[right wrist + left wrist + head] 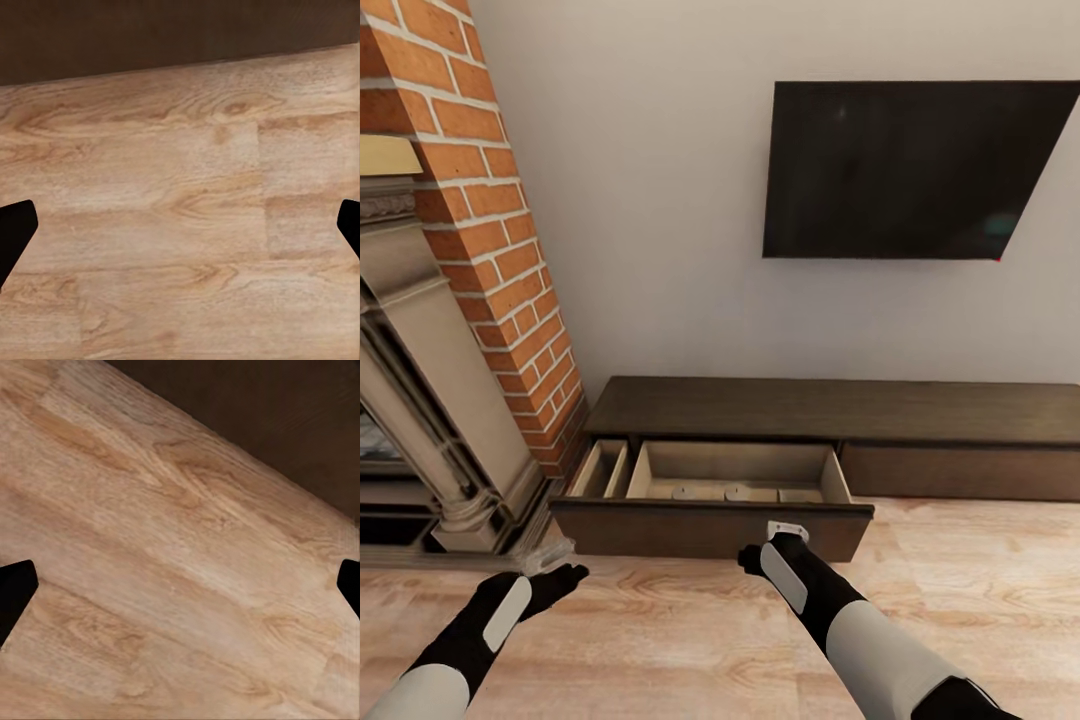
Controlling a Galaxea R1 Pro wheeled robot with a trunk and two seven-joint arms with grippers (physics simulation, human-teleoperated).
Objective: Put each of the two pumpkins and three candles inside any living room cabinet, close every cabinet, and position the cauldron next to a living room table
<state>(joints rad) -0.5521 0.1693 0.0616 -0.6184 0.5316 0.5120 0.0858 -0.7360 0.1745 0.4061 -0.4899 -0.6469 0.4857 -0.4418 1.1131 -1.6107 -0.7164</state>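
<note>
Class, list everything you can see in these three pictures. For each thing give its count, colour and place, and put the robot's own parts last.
Cabinet: one, dark brown, low against the wall, one drawer pulled open.
Candles: three beige flat tops visible, in the open drawer's wide compartment.
Television: one, black, mounted on the wall above the cabinet.
Brick chimney: one, red-orange, left of the cabinet.
Fireplace surround: one, grey, at the far left.
Floor: light wood planks.
Left pincer: one, black, open, over the floor.
Right pincer: one, black, open, near the drawer front.
</note>
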